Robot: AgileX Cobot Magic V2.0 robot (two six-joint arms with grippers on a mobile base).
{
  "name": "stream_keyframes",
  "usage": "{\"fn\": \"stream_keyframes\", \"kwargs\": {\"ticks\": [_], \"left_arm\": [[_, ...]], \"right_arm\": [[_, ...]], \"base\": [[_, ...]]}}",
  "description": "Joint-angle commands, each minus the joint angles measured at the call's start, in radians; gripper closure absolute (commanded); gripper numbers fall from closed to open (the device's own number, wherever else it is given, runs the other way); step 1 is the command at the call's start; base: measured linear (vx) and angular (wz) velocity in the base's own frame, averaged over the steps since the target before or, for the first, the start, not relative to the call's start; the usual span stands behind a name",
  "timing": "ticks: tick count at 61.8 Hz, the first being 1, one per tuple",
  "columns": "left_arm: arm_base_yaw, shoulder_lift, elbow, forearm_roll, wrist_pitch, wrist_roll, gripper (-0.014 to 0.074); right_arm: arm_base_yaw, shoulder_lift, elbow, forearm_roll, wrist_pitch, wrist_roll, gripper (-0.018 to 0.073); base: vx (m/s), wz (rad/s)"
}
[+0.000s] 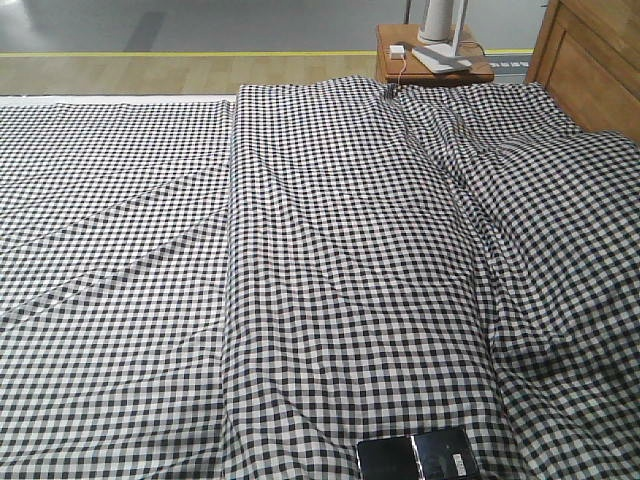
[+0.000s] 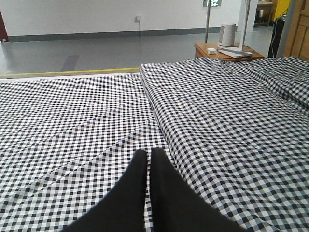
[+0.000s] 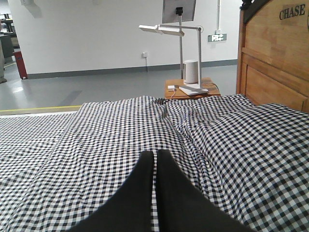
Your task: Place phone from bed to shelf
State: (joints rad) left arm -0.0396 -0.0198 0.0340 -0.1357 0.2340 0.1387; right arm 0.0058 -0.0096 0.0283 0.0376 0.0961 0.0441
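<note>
The phone [image 1: 415, 457] lies on the bed [image 1: 330, 250] at its near edge, right of centre. The headboard [image 1: 600, 60] stands far right. Just left of it, behind the bed, a bedside counter [image 1: 386, 35] carries a lamp [image 1: 437, 57].

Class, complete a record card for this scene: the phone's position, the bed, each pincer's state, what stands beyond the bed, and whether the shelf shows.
Phone: slim glossy black phone, flat on the bedding at the near edge of the front view, white sticker toward its right end
Bed: wide bed with black-and-white check bedding, brown wooden headboard at far right
Left pincer: shut, holding nothing
Right pincer: shut, holding nothing
Beyond bed: small reddish-brown bedside table
Shelf: not in view
</note>
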Motion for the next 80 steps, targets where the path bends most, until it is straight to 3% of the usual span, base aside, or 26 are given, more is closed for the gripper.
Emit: {"fn": "stream_keyframes", "kwargs": {"ticks": [1,31,46,61,80], "left_arm": [[0.001,-0.005,0.002,-0.010,-0.071,-0.004,0.0596],[0.001,-0.005,0.002,-0.010,-0.071,-0.004,0.0596],[0.001,-0.005,0.002,-0.010,-0.071,-0.004,0.0596],[0.001,-0.005,0.002,-0.010,-0.071,-0.004,0.0596],[0.001,-0.005,0.002,-0.010,-0.071,-0.004,0.0596]], "right_arm": [[-0.003,-0.008,0.005,-0.001,-0.075,-0.003,0.0568],[-0.003,-0.008,0.005,0.001,-0.096,0.000,0.0568],[-0.003,-0.008,0.004,0.001,-0.170,-0.004,0.0566],[-0.003,-0.008,-0.003,0.001,-0.329,-0.013,0.0565],[-0.003,0.008,-0.186,0.001,-0.325,-0.146,0.0565]], "base": [[0.00,0.00],[0.00,0.00],[0.00,0.00],[0.00,0.00],[0.00,0.00]]}}
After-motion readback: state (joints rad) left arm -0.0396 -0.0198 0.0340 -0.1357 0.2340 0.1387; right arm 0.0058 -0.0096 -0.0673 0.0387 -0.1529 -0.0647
